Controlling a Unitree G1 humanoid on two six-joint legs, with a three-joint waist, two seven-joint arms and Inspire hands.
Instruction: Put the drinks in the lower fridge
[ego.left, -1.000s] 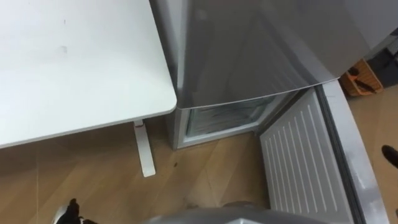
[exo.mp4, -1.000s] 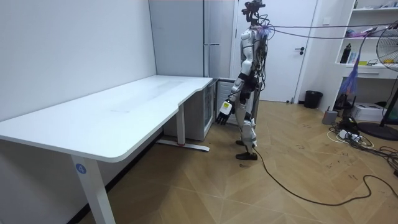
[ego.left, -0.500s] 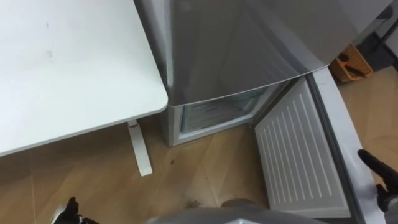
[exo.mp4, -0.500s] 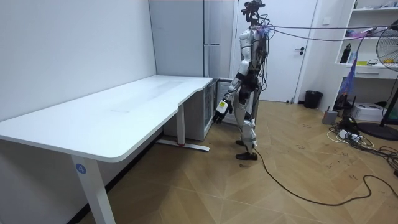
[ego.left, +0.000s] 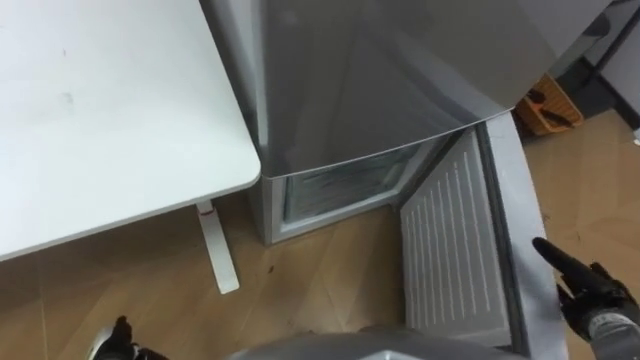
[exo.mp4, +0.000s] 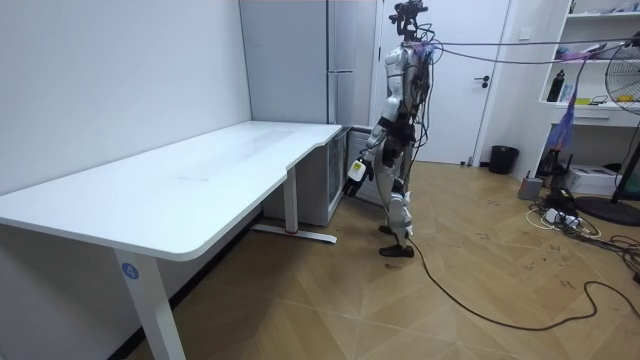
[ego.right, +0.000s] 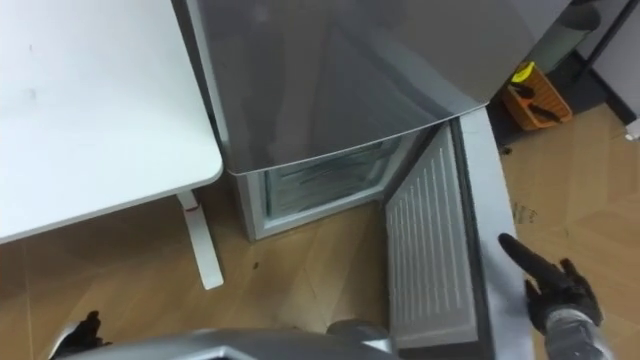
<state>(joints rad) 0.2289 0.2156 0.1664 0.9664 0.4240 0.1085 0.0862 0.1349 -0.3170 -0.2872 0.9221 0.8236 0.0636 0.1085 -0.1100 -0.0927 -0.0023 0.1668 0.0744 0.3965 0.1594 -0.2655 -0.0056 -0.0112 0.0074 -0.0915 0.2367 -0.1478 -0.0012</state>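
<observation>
Lower fridge compartment sits at frame centre, its door swung open toward lower right; right hand has come down into the lower right corner beside the door edge, fingers extended, empty; loading probably still awaits a drink; left hand at lower left, state cannot be told.
</observation>
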